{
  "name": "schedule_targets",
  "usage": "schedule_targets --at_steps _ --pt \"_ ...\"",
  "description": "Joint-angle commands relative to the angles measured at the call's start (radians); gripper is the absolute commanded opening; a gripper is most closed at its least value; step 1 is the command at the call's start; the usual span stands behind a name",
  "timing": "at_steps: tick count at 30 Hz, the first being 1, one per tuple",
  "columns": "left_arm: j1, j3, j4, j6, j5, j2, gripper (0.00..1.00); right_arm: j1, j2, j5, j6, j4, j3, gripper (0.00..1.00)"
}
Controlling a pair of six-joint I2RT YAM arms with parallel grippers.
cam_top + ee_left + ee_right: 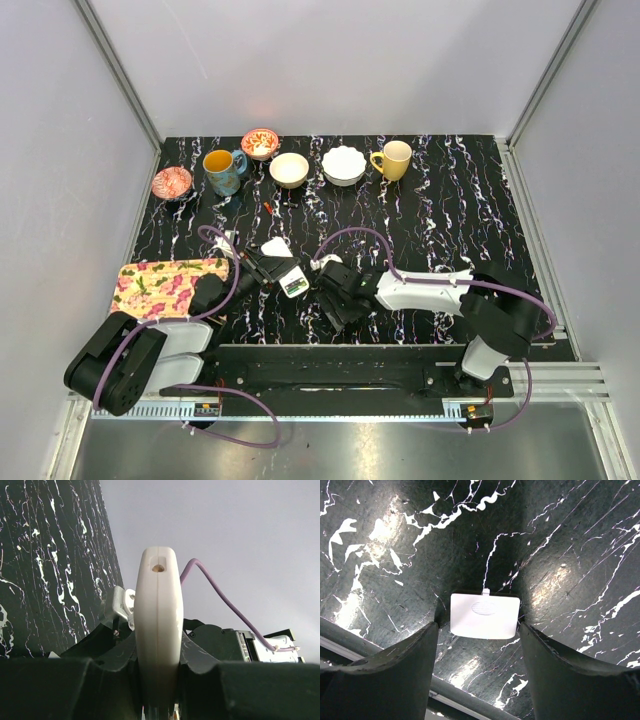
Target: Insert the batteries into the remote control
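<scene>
My left gripper [266, 271] [157, 652] is shut on the remote control [157, 615], a white slab seen edge-on and upright in the left wrist view. From above, the remote control [293, 284] sticks out to the right of the left jaws and shows a small green patch on its face. The batteries cannot be made out as separate pieces. The thin white back-cover panel [484, 616] lies flat on the black marbled table [395, 555]. My right gripper [478, 625] [336, 288] is low over the panel, open, with one finger on each side of it.
Along the back stand a red patterned dish [172, 182], a blue mug [222, 171], a red bowl [260, 143], a cream bowl [289, 169], a white scalloped bowl [343, 165] and a yellow mug [393, 159]. A floral mat [165, 285] lies front left. An orange-red scrap [275, 246] lies behind the remote.
</scene>
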Motion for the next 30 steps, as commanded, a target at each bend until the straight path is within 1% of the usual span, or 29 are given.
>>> schedule_targets --at_steps 1,6,7,14,18,20,21,27,28,29,30 --pt "0.004 -0.08 0.398 0.008 0.018 -0.017 0.0 -0.007 0.005 -0.052 0.012 -0.029 0.007 0.7" --pt "0.004 -0.079 0.398 0.01 0.019 -0.017 0.0 -0.013 0.004 -0.055 0.023 -0.04 0.004 0.67" --pt "0.004 -0.079 0.398 0.008 0.019 -0.015 0.0 -0.014 0.004 -0.055 0.023 -0.042 0.006 0.65" --pt "0.004 -0.082 0.398 0.006 0.019 -0.024 0.0 -0.014 0.021 -0.048 0.04 -0.051 0.009 0.56" --pt "0.004 -0.085 0.398 0.006 0.019 -0.026 0.0 -0.014 0.028 -0.045 0.049 -0.051 0.007 0.55" --pt "0.004 -0.085 0.398 0.006 0.021 -0.024 0.0 -0.016 0.029 -0.033 0.058 -0.052 0.006 0.52" --pt "0.004 -0.085 0.398 0.006 0.021 -0.024 0.0 -0.014 0.029 -0.026 0.061 -0.057 0.007 0.47" --pt "0.004 -0.084 0.398 0.008 0.01 -0.01 0.0 -0.014 0.006 0.02 0.109 -0.094 0.006 0.29" --pt "0.004 -0.079 0.398 0.008 0.005 -0.006 0.0 -0.016 -0.005 0.032 0.123 -0.104 0.009 0.18" --pt "0.003 -0.074 0.398 0.006 0.005 0.005 0.0 -0.016 -0.034 0.038 0.15 -0.118 0.012 0.13" --pt "0.003 -0.059 0.398 0.003 -0.005 0.014 0.0 -0.016 -0.053 0.046 0.164 -0.158 0.026 0.06"
